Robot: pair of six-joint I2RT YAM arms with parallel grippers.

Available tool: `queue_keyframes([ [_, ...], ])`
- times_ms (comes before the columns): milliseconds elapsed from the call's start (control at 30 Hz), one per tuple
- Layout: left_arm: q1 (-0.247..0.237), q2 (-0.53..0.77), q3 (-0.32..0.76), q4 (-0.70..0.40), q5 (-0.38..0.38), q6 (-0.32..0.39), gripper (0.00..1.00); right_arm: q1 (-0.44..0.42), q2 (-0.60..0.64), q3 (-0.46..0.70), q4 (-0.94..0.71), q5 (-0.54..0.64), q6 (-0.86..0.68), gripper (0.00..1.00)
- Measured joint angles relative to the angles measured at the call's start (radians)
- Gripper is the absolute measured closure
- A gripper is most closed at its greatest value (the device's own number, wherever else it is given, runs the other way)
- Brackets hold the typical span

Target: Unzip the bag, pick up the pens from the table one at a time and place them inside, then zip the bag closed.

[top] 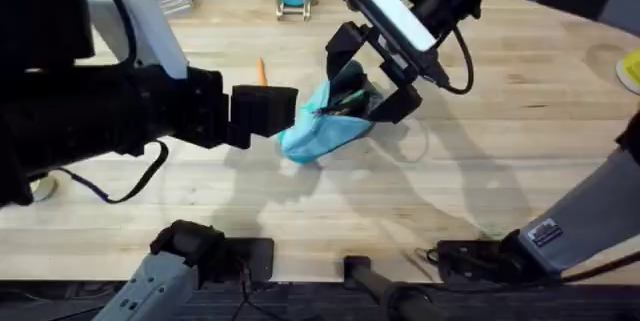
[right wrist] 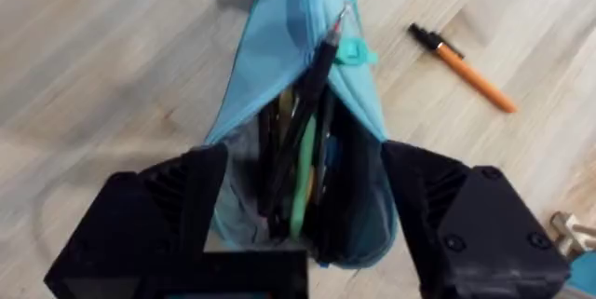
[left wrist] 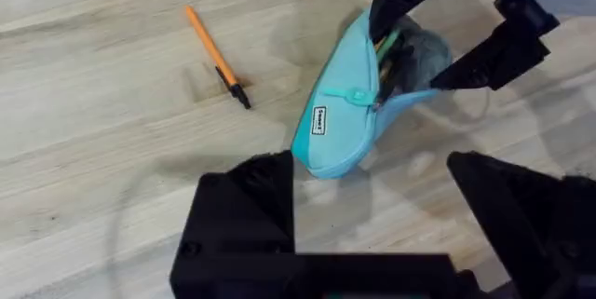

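Bag point(left wrist: 340, 117) with small white label point(left wrist: 319, 120), writing illegible.

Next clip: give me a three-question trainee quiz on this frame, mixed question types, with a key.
1. True or false: the orange pen lies on the table, outside the bag.
2. The bag's mouth is: A) zipped shut B) open, with pens inside C) folded flat.
3. Which gripper has a finger on each side of the open mouth?

Key: 1 true; 2 B; 3 the right gripper, open. The left gripper is open too, near the bag's closed end.
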Motion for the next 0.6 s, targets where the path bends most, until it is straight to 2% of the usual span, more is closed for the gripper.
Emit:
queue_keyframes([
  [600,0.0,0.0,0.0,0.0,0.0,0.0,0.005,0.001,0.0,0.0,0.009,-0.311,0.009,0.006],
])
